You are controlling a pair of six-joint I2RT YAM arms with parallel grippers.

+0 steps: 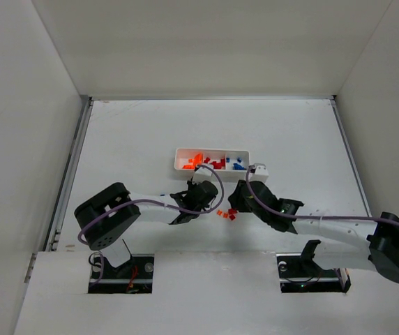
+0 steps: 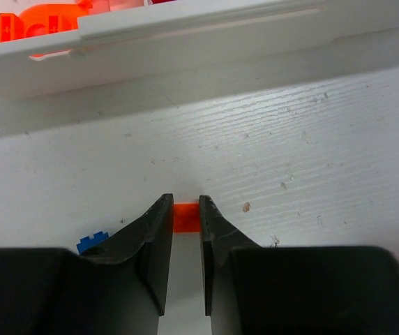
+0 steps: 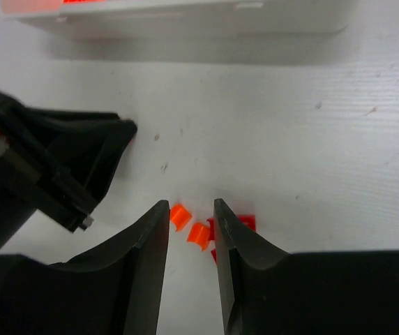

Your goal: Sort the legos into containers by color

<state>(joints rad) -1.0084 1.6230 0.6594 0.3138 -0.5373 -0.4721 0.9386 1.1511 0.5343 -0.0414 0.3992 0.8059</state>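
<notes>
The white tray (image 2: 185,38) lies about mid-counter, its long side parallel to the far edge, and holds orange, red and blue legos (image 1: 217,164). On its near side the left gripper (image 2: 185,202) pinches a small orange brick (image 2: 186,216) against the counter. A blue brick (image 2: 91,242) lies just beside its left finger. The right gripper (image 3: 190,206) stands spread over two orange pieces (image 3: 199,235), with red bricks (image 3: 244,223) by its right finger. The left gripper crowds close on the side toward the left edge.

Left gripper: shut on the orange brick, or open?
Shut on it: fingertips of the left gripper touch both sides of the orange brick, no gap visible.
</notes>
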